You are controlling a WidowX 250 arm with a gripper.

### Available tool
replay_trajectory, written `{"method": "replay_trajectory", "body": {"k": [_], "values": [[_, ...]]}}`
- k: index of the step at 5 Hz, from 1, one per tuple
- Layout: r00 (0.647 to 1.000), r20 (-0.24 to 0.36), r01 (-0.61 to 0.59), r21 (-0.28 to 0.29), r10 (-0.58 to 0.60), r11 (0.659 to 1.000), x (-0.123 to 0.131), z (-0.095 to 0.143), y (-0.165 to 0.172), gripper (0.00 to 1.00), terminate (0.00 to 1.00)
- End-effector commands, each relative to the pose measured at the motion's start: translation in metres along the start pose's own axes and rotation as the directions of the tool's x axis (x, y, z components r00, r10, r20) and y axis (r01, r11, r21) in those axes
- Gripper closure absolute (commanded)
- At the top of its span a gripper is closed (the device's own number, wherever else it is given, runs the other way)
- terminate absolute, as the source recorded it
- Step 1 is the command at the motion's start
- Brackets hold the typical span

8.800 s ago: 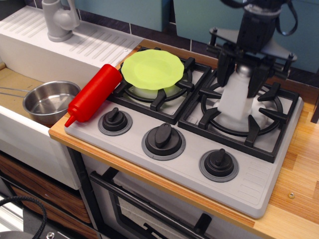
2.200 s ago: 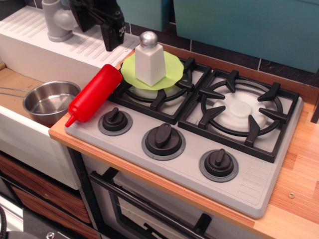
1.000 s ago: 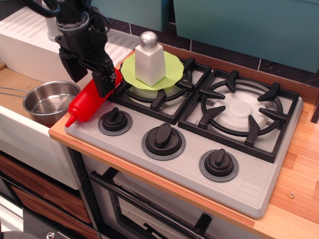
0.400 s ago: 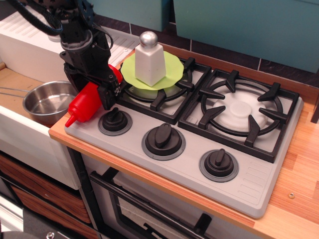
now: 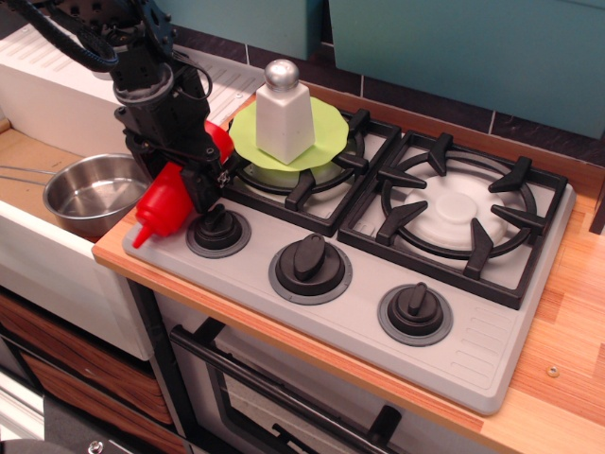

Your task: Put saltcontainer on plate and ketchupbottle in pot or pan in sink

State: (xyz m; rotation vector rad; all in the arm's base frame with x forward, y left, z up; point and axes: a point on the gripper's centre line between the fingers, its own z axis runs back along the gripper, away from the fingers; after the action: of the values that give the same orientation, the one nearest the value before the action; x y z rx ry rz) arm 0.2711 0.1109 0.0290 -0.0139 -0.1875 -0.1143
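At the far left the white sink (image 5: pixel 38 248) shows its near wall, with a ribbed drainboard (image 5: pixel 189 80) running along the far side. Inside the basin sits the shiny steel pot (image 5: pixel 90 194), its thin handle pointing left out of view.

Just right of the pot, the black gripper (image 5: pixel 180 175) reaches down from the upper left over the left edge of the stove (image 5: pixel 492 350). Its jaws are clamped across the middle of the red ketchupbottle (image 5: pixel 163 206), one finger on each side of the body. The bottle lies tilted, its cone nozzle pointing down and to the near left, just inside the wooden counter edge (image 5: pixel 123 260) and close to the pot's rim (whether the bottle touches the stove top cannot be told). Its far end shows as a red patch behind the gripper.

Right of the gripper, the lime-green plate (image 5: pixel 326 128) rests on the far left burner grate. The white saltcontainer (image 5: pixel 282 118) stands upright on it, silver cap on top, near the plate's middle.

Three black knobs (image 5: pixel 309 260) line the near side of the stove. The right burner (image 5: pixel 458 208) is bare.
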Motion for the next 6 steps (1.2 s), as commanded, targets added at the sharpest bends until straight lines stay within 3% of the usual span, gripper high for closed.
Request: {"method": "replay_trajectory", "body": {"k": [1,2,4,6], "values": [[0.999,-0.01,0.035,0.023,-0.035,0.999,0.007,0.055,0.009,1.0,0.0],[0.998,-0.036,0.053,0.025,-0.052,0.998,0.012,0.076,0.018,1.0,0.0],[0.985,-0.019,0.174,0.046,-0.173,0.984,0.033,0.075,0.071,1.0,0.0],[0.982,-0.002,0.188,0.043,-0.188,0.981,0.037,0.06,0.095,1.0,0.0]]}}
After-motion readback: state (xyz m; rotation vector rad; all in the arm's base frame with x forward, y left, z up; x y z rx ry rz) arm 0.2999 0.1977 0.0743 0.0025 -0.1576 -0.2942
